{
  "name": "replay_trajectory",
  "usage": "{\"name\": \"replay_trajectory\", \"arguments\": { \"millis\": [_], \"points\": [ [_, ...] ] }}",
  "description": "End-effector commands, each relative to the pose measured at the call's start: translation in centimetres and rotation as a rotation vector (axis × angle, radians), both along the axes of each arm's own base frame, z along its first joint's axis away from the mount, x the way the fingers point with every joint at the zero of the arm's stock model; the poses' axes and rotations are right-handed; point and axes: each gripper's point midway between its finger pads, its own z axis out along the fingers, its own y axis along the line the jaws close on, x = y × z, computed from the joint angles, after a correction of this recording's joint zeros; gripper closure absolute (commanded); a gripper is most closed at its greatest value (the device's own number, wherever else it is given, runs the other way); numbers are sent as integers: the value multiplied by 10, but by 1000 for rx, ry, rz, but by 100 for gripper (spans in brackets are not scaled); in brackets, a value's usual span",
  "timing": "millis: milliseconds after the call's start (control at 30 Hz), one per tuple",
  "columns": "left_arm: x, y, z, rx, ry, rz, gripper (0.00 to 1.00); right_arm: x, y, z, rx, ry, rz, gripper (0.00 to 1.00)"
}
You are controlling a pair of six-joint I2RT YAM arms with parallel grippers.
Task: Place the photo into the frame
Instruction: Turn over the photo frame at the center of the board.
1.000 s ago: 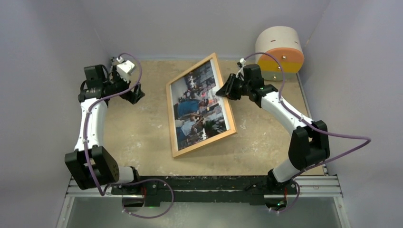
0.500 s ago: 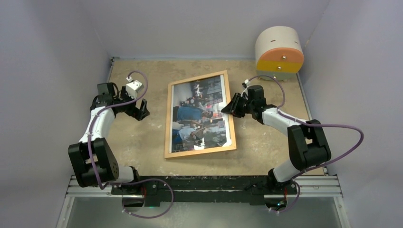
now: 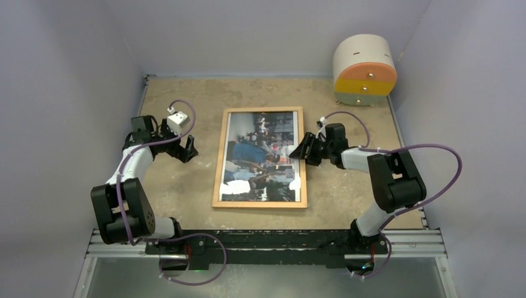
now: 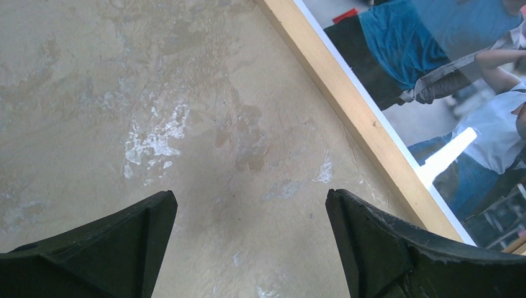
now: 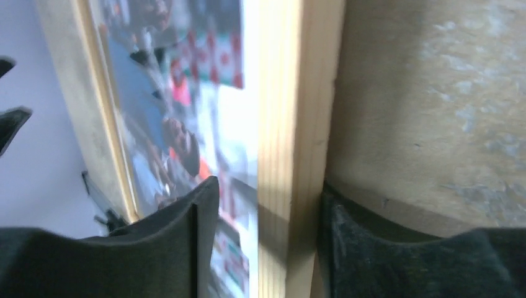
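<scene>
1. Top view only: the frame (image 3: 259, 203) lies flat mid-table (image 3: 186, 99), long side running away from the arm bases. The photo (image 3: 260, 155) sits inside it, print side up.
2. Top view only: both arms appear at once, with the left gripper (image 3: 187, 149) out on the frame's left side and the right gripper (image 3: 299, 151) at its right rail. A white, orange and yellow drum (image 3: 365, 65) stands at the far right corner, well apart from both.
3. The top view can't resolve finger spacing. The wrist cams do.
4. Left wrist: the left gripper (image 4: 248, 248) is spread wide, with only bare table (image 4: 155, 93) between the fingers (image 4: 124, 248). The frame rail (image 4: 347, 105) cuts diagonally across the upper right and passes just beside the right-hand finger. I can't tell whether they touch. The photo (image 4: 446, 74) shows behind the rail, in blue and dark tones with a white edge.
5. Right wrist: the right gripper (image 5: 270, 248) straddles the frame's wooden rail (image 5: 285, 124). One finger (image 5: 155, 248) hangs over the photo (image 5: 186, 93) side with a visible gap to the rail. The other finger sits against the rail's outer side, on the table side. So the jaws are apart and not clamped. This view is soft, so contact on the outer side is probable, not certain.
6. Net: the photo is in the frame. The frame is beside the left gripper and between the right gripper's fingers.
</scene>
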Motion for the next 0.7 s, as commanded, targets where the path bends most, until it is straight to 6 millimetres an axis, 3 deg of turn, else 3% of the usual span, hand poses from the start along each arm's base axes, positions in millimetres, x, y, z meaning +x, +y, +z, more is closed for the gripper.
{"name": "replay_trajectory", "arguments": {
  "millis": [0, 233, 300, 400, 500, 600, 667],
  "points": [
    [4, -4, -2, -29, -34, -27, 0, 8, -18, -7, -37, -44, -11, 34],
    [7, -6, -7, -59, -27, -4, 0, 13, -30, -9, -44, -14, -44, 15],
    [12, -3, -8, -66, -33, 43, 0, 16, -43, -11, -81, 0, -90, 2],
    [24, 4, -5, -79, -71, 132, 0, 22, -81, -13, -239, -6, -221, 1],
    [36, 7, -1, -97, -119, 185, 0, 29, -120, 9, -393, -93, -378, 1],
    [43, 1, -3, -119, -161, 211, 0, 33, -172, 52, -541, -261, -633, 1],
    [48, -5, -6, -120, -194, 237, 0, 37, -196, 80, -614, -479, -715, 1]
  ]
}}
